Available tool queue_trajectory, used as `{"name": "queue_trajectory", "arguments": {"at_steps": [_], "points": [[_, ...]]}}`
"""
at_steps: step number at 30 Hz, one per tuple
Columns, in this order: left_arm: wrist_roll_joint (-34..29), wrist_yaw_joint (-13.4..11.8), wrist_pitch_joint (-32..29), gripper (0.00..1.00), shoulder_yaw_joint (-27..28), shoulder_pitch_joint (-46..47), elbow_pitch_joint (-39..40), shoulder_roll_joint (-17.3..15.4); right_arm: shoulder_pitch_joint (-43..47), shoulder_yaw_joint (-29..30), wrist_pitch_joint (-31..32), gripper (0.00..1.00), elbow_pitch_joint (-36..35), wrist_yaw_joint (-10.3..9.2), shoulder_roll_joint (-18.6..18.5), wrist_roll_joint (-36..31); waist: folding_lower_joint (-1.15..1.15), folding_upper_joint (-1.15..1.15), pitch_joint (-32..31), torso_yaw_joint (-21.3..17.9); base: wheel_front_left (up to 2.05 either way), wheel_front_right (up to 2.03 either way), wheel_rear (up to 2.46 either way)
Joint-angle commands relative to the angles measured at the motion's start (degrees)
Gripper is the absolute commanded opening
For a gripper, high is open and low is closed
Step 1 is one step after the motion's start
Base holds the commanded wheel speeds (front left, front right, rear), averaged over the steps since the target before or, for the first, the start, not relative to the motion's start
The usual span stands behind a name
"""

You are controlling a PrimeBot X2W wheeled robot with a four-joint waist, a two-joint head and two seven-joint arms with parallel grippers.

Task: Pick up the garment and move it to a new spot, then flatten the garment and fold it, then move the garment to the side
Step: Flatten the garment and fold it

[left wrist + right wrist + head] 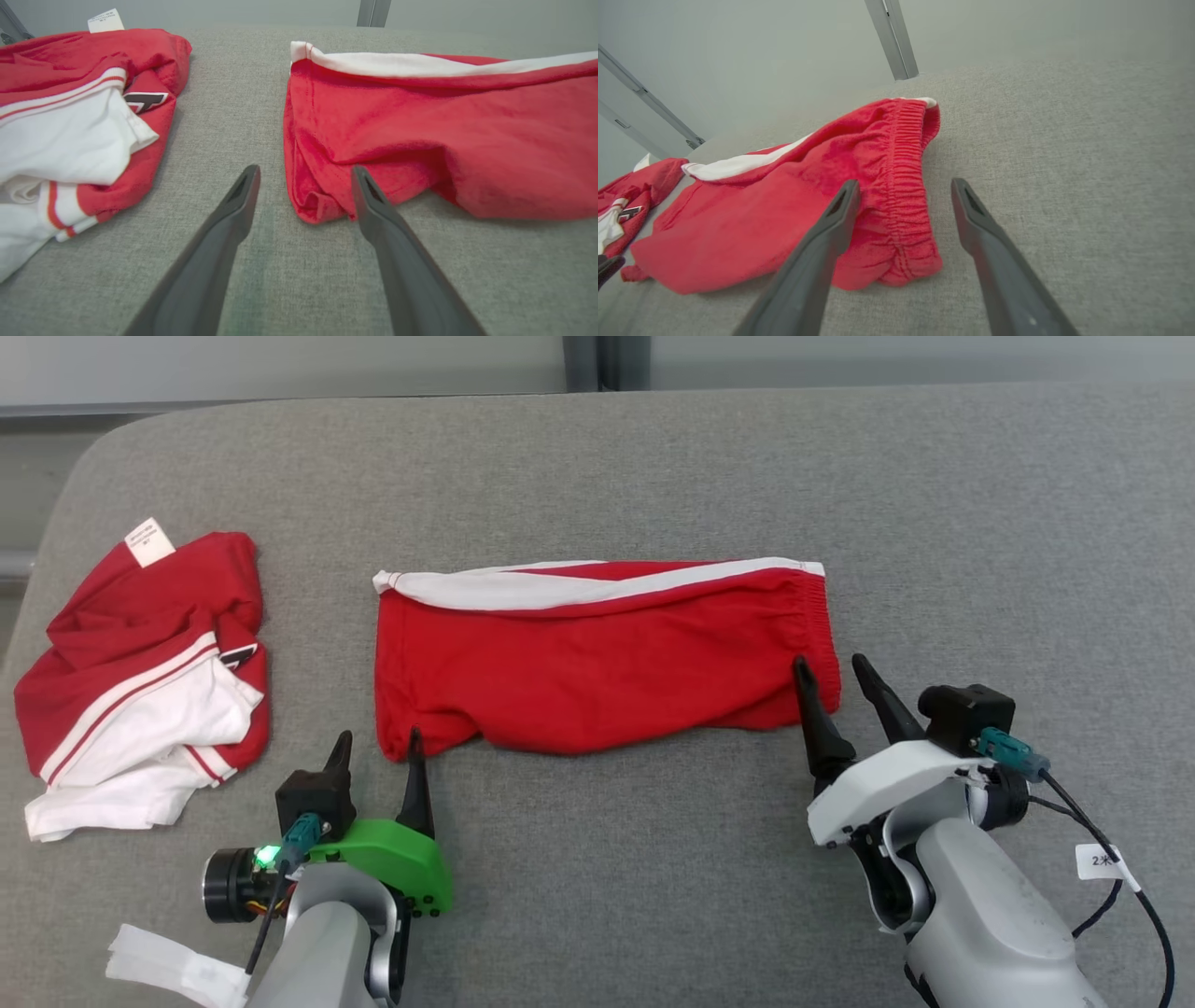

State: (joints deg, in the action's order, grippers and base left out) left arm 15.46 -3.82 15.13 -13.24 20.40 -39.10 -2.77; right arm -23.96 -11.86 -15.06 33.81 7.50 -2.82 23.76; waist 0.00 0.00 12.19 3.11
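Head view: unreadable label (149,541) on garment (131,625)

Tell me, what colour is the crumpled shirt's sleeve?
The sleeve is white with red-striped trim; best in left wrist view.

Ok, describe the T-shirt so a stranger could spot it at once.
On the grey cushion, look to its left end. The crumpled T-shirt lies there; unlike the folded red garment at centre, it has white sleeves, striped cuffs and a white label.
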Motion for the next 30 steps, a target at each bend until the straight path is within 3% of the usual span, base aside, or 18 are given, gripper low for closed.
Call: {"name": "queue_trajectory", "arguments": {"at_steps": [1,10,11,13,14,30], "points": [[0.57,-0.43,0.0,1.0,-0.38,-0.76,0.51,-0.25,-1.01,0.44,-0.17,1.0,1.77,-0.02,-0.17,0.3,0.0,0.0,0.78,1.72,0.0,0.0,0.0],[0.85,-1.13,0.01,1.0,-1.03,-0.79,1.63,-0.23,-3.03,-2.83,-0.02,1.0,12.29,-0.02,-0.09,2.42,0.0,0.0,2.44,3.01,0.0,0.0,0.0],[0.89,-1.16,0.01,1.0,-1.0,-0.75,1.7,-0.22,-3.13,-3.33,0.03,0.94,12.63,-0.02,-0.03,2.77,0.0,0.0,2.56,2.95,0.0,0.0,0.0],[0.97,-1.2,0.01,1.0,-1.03,-0.69,1.83,-0.23,-3.14,-3.89,0.05,0.21,12.94,0.0,0.0,3.88,0.0,0.0,2.73,2.79,0.0,0.0,0.0],[0.97,-1.27,0.01,1.0,-1.07,-0.66,1.86,-0.22,-3.17,-3.93,0.05,0.0,12.74,-0.01,-0.02,4.23,0.0,0.0,2.78,2.67,0.0,0.0,0.0],[1.19,-0.92,0.01,1.0,-1.15,-1.92,0.79,-0.23,-1.01,3.71,-0.1,0.0,6.86,-0.06,-2.16,3.81,0.0,0.0,0.02,-0.06,0.0,0.0,0.0]]}}
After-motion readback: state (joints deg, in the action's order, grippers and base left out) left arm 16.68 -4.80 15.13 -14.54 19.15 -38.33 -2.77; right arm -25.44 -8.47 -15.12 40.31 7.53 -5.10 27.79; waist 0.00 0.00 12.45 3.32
